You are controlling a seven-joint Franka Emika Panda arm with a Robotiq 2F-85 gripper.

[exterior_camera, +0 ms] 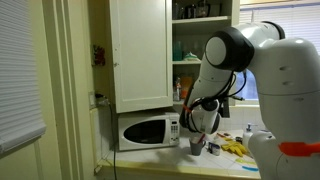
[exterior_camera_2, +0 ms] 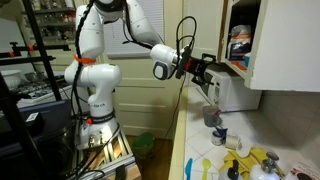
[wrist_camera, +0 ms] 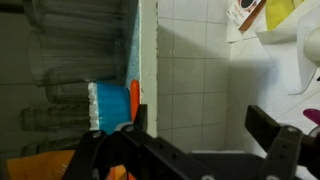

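The white arm (exterior_camera_2: 140, 35) rises from its base, bends over and down, and ends in the hand (exterior_camera_2: 207, 72), which hangs in the air at the open side of the wall cabinet (exterior_camera_2: 272, 40). The hand is close to the cabinet's lower shelf. Whether it touches the cabinet cannot be told from either exterior view.

In the wrist view the hand's two dark fingers (wrist_camera: 100, 155) are spread wide with nothing between them. The edge of the cabinet's white lower shelf sits just ahead of the hand, slightly to one side. The tiled wall (wrist_camera: 200, 90) fills the gap straight ahead.

The microwave (exterior_camera: 148, 130) sits below the hand, under the open cabinet door, on the surface (exterior_camera_2: 200, 150). That surface lies well beneath the hand and carries some yellow clutter (exterior_camera_2: 255, 163) further off.

Inside the cabinet, past the shelf edge, a row of blurred glasses (wrist_camera: 60, 70) stands at about the hand's height. A blue and orange pack (wrist_camera: 112, 105) sits just beside the shelf edge, close to one finger.

Almost directly under the hand, a cup (exterior_camera: 197, 146) stands on the surface, well apart from the fingers.
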